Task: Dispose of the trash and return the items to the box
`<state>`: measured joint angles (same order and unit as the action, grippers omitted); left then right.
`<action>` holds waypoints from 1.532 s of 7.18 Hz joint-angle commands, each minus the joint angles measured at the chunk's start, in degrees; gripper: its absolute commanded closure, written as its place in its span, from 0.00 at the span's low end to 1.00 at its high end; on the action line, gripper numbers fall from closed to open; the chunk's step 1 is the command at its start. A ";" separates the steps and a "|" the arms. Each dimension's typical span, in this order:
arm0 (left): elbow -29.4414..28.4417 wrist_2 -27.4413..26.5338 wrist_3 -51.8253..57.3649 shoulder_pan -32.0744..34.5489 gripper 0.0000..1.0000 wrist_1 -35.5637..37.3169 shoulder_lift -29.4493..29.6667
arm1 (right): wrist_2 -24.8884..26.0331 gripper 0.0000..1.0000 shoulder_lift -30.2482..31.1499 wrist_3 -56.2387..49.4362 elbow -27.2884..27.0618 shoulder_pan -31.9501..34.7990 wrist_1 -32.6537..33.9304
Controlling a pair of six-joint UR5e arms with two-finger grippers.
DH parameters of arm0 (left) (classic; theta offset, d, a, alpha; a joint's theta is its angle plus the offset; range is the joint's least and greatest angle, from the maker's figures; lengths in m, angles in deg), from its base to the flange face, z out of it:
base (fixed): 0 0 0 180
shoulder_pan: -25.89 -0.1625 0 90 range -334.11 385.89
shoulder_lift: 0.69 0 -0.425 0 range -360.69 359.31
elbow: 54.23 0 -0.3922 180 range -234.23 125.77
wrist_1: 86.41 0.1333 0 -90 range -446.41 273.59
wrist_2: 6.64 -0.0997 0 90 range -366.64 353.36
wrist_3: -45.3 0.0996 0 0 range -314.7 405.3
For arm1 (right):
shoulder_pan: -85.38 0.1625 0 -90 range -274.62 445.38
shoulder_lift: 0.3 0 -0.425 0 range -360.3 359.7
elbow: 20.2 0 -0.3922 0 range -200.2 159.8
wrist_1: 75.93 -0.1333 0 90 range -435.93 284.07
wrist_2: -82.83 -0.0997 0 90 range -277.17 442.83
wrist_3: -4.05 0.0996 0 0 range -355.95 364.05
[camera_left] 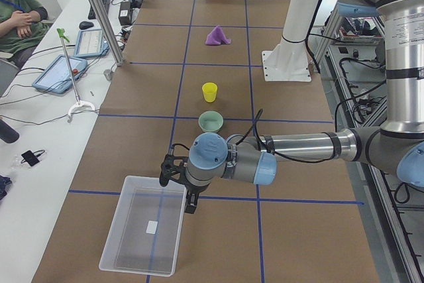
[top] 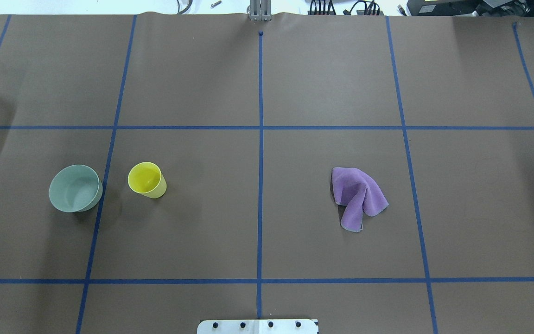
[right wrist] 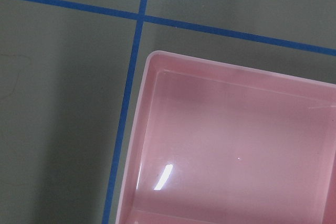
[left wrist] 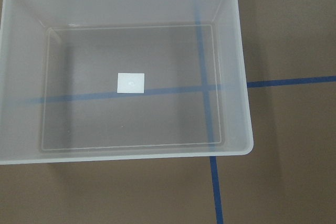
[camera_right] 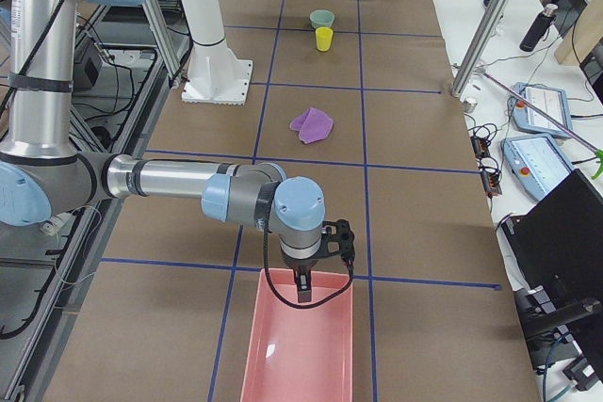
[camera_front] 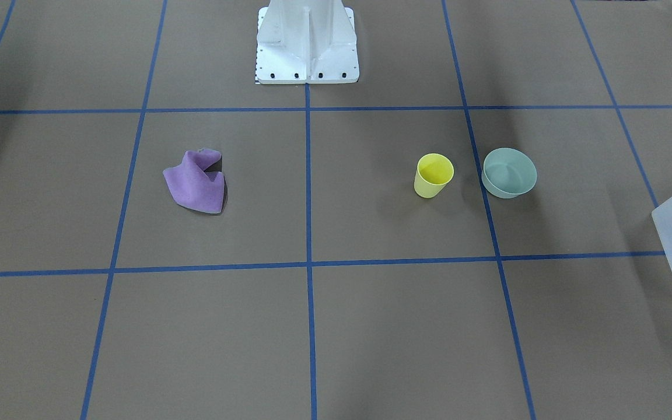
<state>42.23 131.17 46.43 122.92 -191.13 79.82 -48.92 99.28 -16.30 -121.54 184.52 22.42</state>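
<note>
The yellow cup [camera_front: 433,175] stands upright next to the pale teal-green bowl [camera_front: 509,172] on the brown table; they also show in the overhead view as cup [top: 146,180] and bowl [top: 75,188]. The translucent box [left wrist: 242,103] is empty and lies right under the left wrist camera. In the exterior left view my left gripper [camera_left: 179,187] hovers at the box's [camera_left: 112,230] far right corner. In the exterior right view my right gripper [camera_right: 316,265] hovers over a pink bin [camera_right: 252,336]. I cannot tell whether either gripper is open or shut.
A crumpled purple cloth [top: 357,197] lies on the robot's right half of the table. The pink bin [right wrist: 137,145] is empty. The white robot base [camera_front: 307,41] stands at mid-table. A seated person [camera_left: 16,18] and tablets are at a side desk.
</note>
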 commanded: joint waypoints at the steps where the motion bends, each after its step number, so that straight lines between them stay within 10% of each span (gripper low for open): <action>1: 0.48 0.01 0.01 -0.09 0.01 -0.05 0.08 | 0.00 0.00 0.00 -0.04 0.00 0.00 0.00; 11: -2.15 6.24 -2.27 -10.14 0.01 -21.84 5.27 | -5.43 0.00 -0.26 1.45 -8.00 -1.05 -0.18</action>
<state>40.74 136.58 44.52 117.87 -210.62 85.07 -52.53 99.02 -15.28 -129.36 184.15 22.25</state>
